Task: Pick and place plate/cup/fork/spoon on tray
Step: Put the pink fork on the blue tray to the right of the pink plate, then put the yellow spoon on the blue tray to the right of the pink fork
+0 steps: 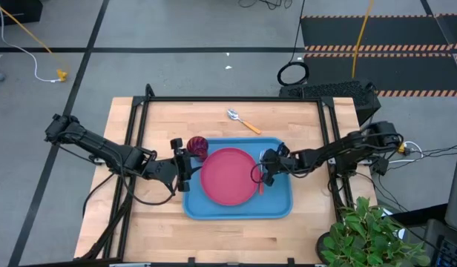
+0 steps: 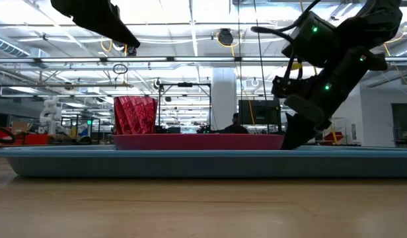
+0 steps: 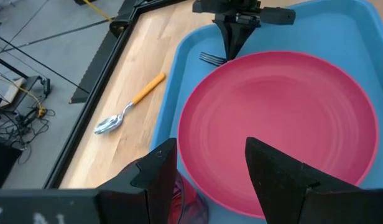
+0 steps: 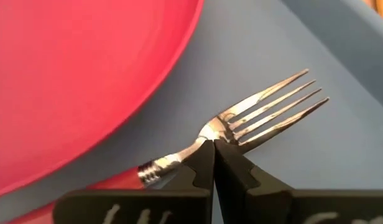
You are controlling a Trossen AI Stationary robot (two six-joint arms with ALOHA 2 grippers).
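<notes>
- High view: the blue tray (image 1: 280, 208) lies in the middle of the wooden table (image 1: 147, 230), with the round plate (image 1: 230, 176) resting flat inside it.
- Right gripper (image 1: 262, 172) reaches in from the right and sits at the plate's right edge, over the tray floor.
- Right wrist view shows its two fingers pinched together on the neck of the fork (image 4: 253, 124), just behind the tines.
- The fork lies low over the blue floor beside the plate's rim; its long axis runs along the tray's short side, tines pointing toward the far edge of the table.
- Left gripper (image 1: 185, 165) hangs at the tray's left rim with its fingers spread apart and nothing between them.
- The dark red cup (image 1: 197, 147) stands upright at the tray's far left corner, just beside the plate and next to the left gripper.
- The spoon (image 1: 242, 121) lies on bare wood beyond the tray's far edge, clear of it, its bowl pointing to the left and its orange handle slanting right toward the tray.
</notes>
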